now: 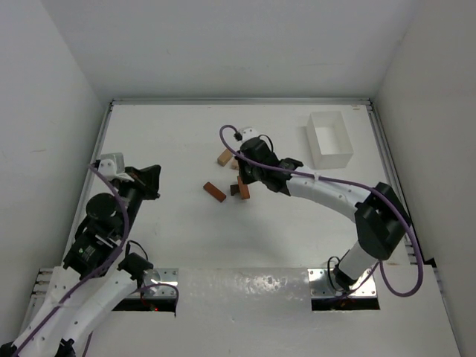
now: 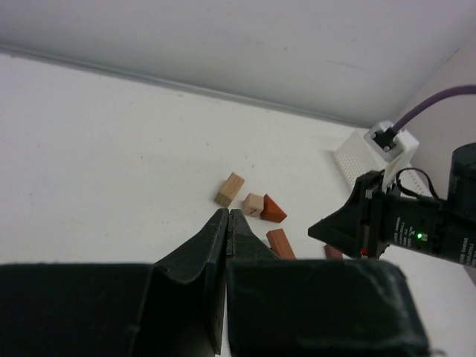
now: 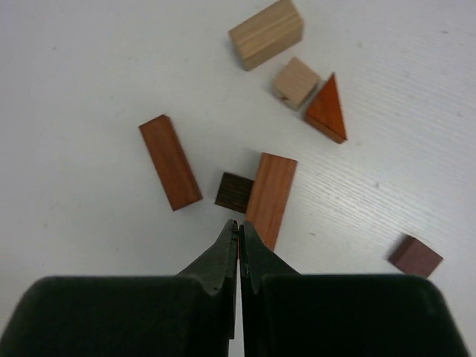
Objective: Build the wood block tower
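The wooden blocks lie loose and flat on the white table, none stacked. In the right wrist view I see a tan bar, a tan cube, a red-brown wedge, two reddish-brown bars, a dark brown cube between them and a dark block apart at the right. My right gripper is shut and empty, hovering just short of the dark cube. In the top view it is over the pile. My left gripper is shut and empty, far left of the blocks.
A white plastic rectangular box stands at the back right of the table. White walls close in the table on the left, back and right. The right arm's wrist shows at the right of the left wrist view.
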Controlling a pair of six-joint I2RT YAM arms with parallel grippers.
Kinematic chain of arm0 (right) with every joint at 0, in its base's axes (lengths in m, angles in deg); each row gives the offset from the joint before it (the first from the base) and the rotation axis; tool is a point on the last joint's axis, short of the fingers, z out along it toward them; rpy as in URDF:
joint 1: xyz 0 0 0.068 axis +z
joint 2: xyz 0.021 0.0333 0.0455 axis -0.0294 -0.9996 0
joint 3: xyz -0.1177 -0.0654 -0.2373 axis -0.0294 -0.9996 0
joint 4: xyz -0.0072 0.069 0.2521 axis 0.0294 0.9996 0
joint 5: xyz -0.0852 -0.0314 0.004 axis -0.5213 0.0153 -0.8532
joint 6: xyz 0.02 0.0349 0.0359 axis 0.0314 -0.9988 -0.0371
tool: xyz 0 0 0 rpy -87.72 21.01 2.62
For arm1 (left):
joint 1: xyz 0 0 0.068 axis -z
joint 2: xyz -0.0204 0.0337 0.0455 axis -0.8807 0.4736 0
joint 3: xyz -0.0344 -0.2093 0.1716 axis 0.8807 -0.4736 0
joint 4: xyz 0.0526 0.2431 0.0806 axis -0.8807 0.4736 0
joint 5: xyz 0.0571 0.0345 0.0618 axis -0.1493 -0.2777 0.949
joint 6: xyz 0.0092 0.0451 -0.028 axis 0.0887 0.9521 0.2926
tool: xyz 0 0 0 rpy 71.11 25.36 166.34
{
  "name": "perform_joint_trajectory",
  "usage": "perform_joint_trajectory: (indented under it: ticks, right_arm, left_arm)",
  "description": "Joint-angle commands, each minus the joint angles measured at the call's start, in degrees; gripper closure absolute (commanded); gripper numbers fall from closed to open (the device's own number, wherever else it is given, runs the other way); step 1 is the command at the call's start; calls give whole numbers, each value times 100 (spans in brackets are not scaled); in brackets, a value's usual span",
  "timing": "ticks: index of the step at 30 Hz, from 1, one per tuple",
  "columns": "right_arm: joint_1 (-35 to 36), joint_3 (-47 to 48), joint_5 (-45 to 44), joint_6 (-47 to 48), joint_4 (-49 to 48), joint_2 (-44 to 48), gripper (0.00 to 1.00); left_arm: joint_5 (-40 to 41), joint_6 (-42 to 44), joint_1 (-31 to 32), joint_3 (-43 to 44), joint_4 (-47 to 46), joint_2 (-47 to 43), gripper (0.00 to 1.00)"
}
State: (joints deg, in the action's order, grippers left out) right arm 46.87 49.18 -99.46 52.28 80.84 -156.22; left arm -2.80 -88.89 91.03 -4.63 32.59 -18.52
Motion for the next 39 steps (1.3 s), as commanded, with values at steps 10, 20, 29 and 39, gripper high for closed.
perform_joint_trajectory:
  ticks: [10,20,29,39]
  right_arm:
    - [289,1452,1054,1146,389,-1297,86]
    - [534,2831,1109,1656,1267,-2782,50]
    - [649,3253,633,1525,1321,-3477,48]
    - [728,3596,352,1489,1321,-3829,59]
  left_arm:
    - [271,-1126,6,227,86,882,100]
    - [463,-1576,6,174,120,989,99]
    - [754,-1215,6,412,420,769,99]
    - [701,-943,-3,236,385,532,99]
